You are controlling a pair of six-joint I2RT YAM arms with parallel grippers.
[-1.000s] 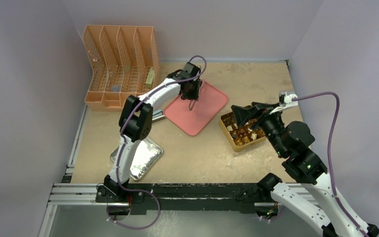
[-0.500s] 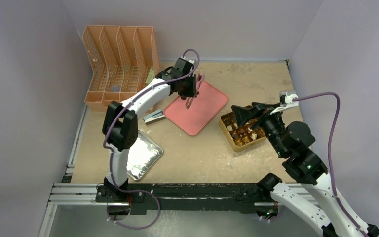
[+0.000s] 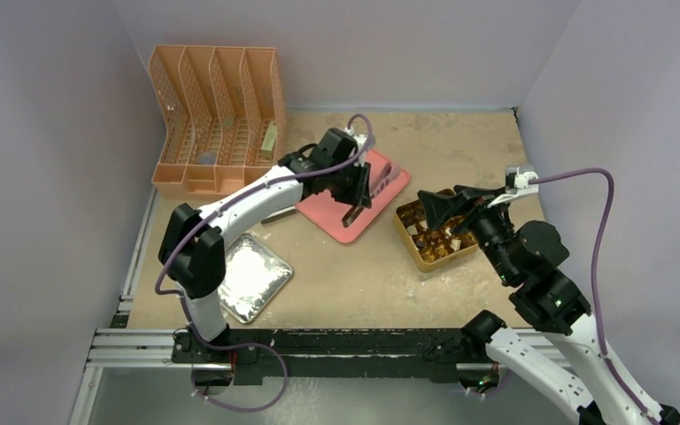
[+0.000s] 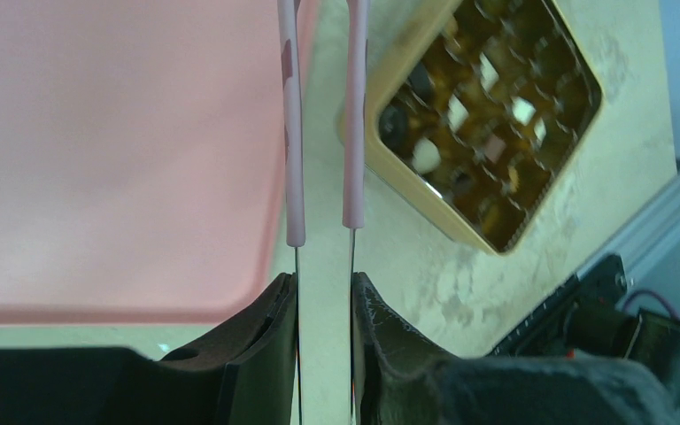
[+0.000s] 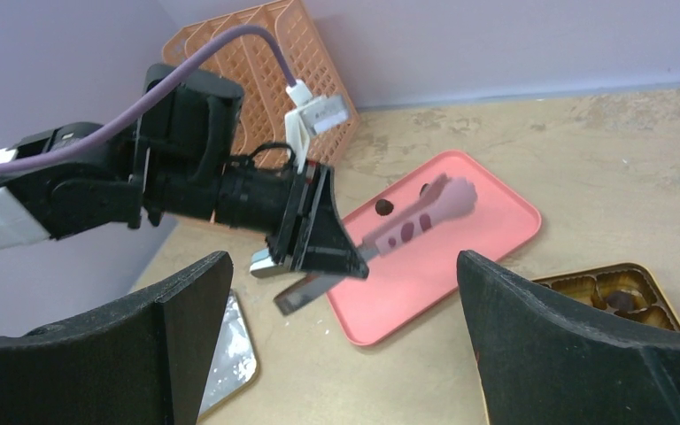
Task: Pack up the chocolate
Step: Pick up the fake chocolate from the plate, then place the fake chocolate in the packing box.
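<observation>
The left gripper [image 4: 325, 297] is clenched narrowly on pink-sleeved metal tongs [image 4: 294, 133] at the pink plastic tray [image 4: 97, 159] edge. The right gripper [image 3: 453, 199] gapes wide above the gold gridded box [image 3: 410, 239].

Tips of the tongs [image 4: 294, 133] lost past the top edge of the left wrist view; chocolate [image 4: 426, 155] in the gold box [image 4: 434, 220] only blurred glints, uncountable there; from above the right gripper [image 3: 452, 200] hides the box's far side, and the right wrist view cuts it off at the bottom-right corner.
</observation>
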